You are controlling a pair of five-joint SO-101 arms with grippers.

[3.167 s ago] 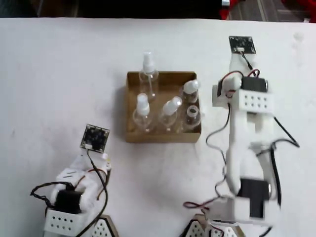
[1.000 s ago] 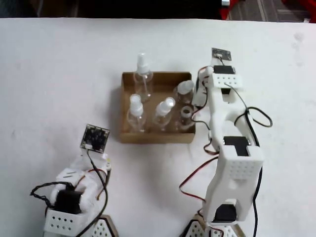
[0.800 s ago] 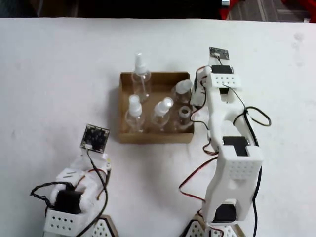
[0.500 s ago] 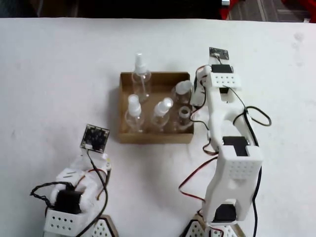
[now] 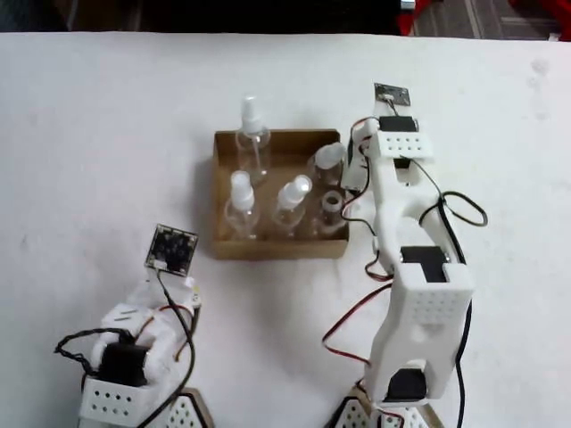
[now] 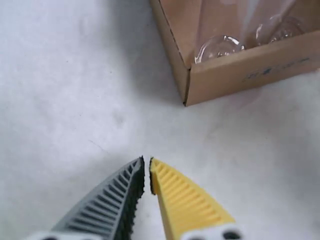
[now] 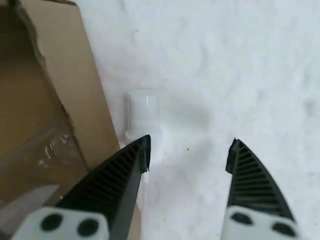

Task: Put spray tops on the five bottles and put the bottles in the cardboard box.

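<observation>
Near the middle of the white desk (image 5: 107, 107), the cardboard box (image 5: 277, 247) is sitting open with five clear bottles standing inside it. Four of them are wearing white spray tops: the tall bottle (image 5: 252, 147) at the far left corner, the front-left bottle (image 5: 241, 205), the middle bottle (image 5: 290, 203) leaning a little beside it, and the far-right bottle (image 5: 326, 165). The uncapped bottle (image 5: 332, 209) is standing at the near right corner with its neck open. The right arm (image 5: 419, 294) is stretching forward along the right side of the box, its wrist hanging just beside the right wall. In the right wrist view, the right hand (image 7: 189, 150) is hovering over the desk with its two black fingers (image 7: 250, 180) spread wide apart and pinching nothing. A loose spray top (image 7: 142, 107) is lying on the desk just beside the outer wall of the box, and one fingertip is overlapping its lower end, though whether it is touching cannot be told. The left arm (image 5: 125, 357) is resting folded at the near left of the desk, well apart from the box. In the left wrist view, the left hand (image 6: 146, 170) is pointing at bare desk with its grey finger (image 6: 115, 200) and yellow finger (image 6: 185, 205) pressed almost together, with nothing between them. Beyond those tips, a corner of the box is showing, with the round base of a bottle (image 6: 220, 47) sitting inside it.
</observation>
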